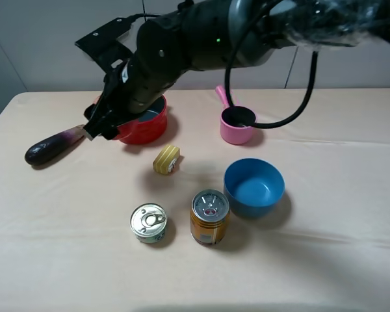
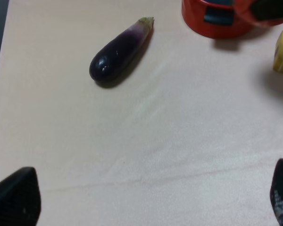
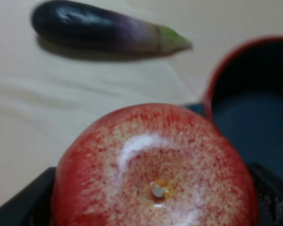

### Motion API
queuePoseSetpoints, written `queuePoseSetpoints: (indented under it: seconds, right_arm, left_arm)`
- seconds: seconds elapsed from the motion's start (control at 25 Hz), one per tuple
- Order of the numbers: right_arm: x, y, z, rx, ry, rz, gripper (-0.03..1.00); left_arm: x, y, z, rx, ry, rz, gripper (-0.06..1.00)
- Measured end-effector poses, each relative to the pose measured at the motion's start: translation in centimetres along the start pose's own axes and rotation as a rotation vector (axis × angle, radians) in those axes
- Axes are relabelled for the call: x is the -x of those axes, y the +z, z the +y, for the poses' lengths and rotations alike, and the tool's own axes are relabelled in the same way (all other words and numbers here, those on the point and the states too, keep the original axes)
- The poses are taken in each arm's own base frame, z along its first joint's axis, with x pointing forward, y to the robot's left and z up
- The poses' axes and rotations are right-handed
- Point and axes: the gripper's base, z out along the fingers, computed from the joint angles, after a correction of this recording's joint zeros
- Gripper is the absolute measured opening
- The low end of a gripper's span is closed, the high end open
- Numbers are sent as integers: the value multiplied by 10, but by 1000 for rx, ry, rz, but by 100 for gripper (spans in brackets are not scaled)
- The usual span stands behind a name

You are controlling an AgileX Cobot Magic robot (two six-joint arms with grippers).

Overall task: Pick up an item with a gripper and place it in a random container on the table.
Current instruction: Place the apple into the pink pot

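The red fruit (image 3: 153,174), glossy with yellowish speckling, fills the right wrist view, clamped between the black jaws of my right gripper (image 3: 151,207). In the high view my right gripper (image 1: 101,123) reaches across to the left side, over the left rim of the red pot; the arm hides the fruit there. The pink saucepan (image 1: 237,123) stands upright at the back middle of the table (image 1: 325,260), its dark inside holding nothing. My left gripper (image 2: 148,197) is open over bare cloth, holding nothing.
The red pot (image 1: 146,123) sits right under my right arm. A dark purple eggplant (image 1: 52,144) lies to its left. A yellow block (image 1: 166,159), a blue bowl (image 1: 253,187) and two cans (image 1: 148,223) (image 1: 210,216) stand nearer the front.
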Motion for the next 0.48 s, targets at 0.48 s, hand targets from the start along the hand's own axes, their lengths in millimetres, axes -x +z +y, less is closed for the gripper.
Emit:
queuePoseSetpoints:
  seconds: [0.48]
  right_arm:
    - [-33,-39,-84,-143,150,19,55]
  left_arm:
    - [0,0,0,0,0,0,99]
